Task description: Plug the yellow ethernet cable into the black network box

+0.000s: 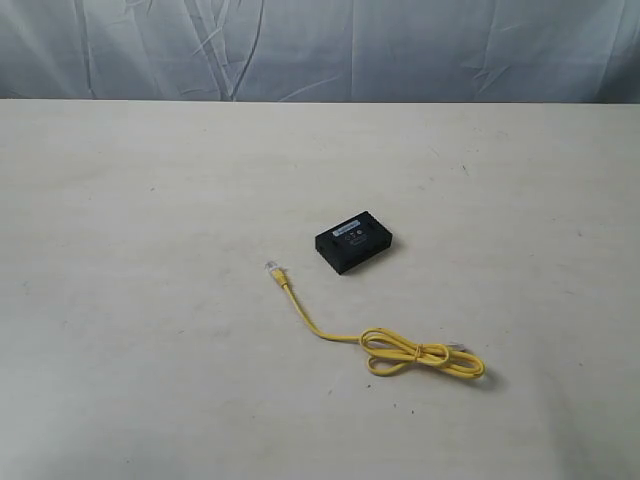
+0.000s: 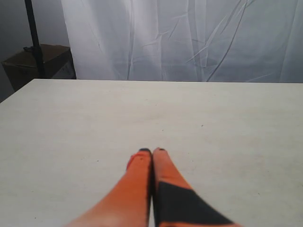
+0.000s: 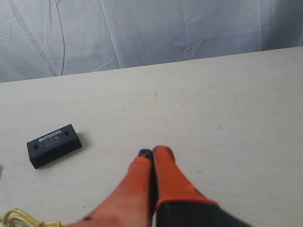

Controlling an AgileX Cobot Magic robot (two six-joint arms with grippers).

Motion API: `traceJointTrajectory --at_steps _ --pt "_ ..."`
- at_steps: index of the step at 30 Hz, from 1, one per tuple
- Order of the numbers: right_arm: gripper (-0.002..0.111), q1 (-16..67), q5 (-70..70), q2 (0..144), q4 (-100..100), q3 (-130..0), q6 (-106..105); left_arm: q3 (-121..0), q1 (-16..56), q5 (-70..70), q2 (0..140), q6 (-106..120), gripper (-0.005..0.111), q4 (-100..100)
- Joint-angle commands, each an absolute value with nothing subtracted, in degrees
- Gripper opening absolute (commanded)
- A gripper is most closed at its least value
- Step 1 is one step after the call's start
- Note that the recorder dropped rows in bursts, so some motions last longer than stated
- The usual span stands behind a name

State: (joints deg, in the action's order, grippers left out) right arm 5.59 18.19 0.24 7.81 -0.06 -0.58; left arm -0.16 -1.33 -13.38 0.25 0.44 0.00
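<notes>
sitting black network box: flat near the middle of the surface, label strip up, untouched.
yellow ethernet cable: apart from the box, toward the near edge; one clear plug close to the box, the rest in a loose loop.
left pincer: closed tip to tip, empty.
right pincer: closed, empty, well apart from box and cable.

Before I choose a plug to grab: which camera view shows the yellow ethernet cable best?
The exterior view: the yellow ethernet cable lies whole on the table, one plug near the black network box, the knotted loop farther off. The right wrist view catches only a bit of loop at its edge; the left wrist view shows none.
</notes>
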Motion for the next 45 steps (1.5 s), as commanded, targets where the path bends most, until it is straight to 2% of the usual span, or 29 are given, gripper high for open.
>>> traceJointTrajectory --at_steps 1,8,14,26,28,32,34,40,45 --pt "0.000 5.8 17.6 0.0 7.6 0.0 -0.8 0.0 -1.1 -13.3 0.0 0.3 0.000 -0.4" --pt "0.000 5.8 16.1 0.0 8.0 0.0 -0.8 0.0 -1.1 -13.3 0.0 0.3 0.000 -0.4" --pt "0.000 5.8 0.0 0.0 6.5 0.0 -3.1 0.0 -1.1 -13.3 0.0 0.3 0.000 -0.4" --pt "0.000 5.8 -8.7 0.0 4.9 0.0 -4.2 0.0 -1.1 -13.3 0.0 0.3 0.000 -0.4" --pt "-0.001 5.8 -1.4 1.6 6.7 -1.9 -4.2 0.0 -1.1 -13.3 0.0 0.3 0.000 -0.4" --pt "-0.001 5.8 23.1 16.7 4.1 -16.4 -4.2 0.0 -1.1 -13.3 0.0 0.3 0.000 -0.4" --pt "-0.001 5.8 29.9 24.7 4.4 -21.6 -4.2 0.0 -1.1 -13.3 0.0 0.3 0.000 -0.4" --pt "-0.001 5.8 25.5 36.2 11.5 -22.5 -4.1 0.0 -1.1 -13.3 0.0 0.3 0.000 -0.4" --pt "-0.001 5.8 29.2 46.2 17.6 -24.5 -8.7 0.0 -1.1 -13.3 0.0 0.3 0.000 -0.4"
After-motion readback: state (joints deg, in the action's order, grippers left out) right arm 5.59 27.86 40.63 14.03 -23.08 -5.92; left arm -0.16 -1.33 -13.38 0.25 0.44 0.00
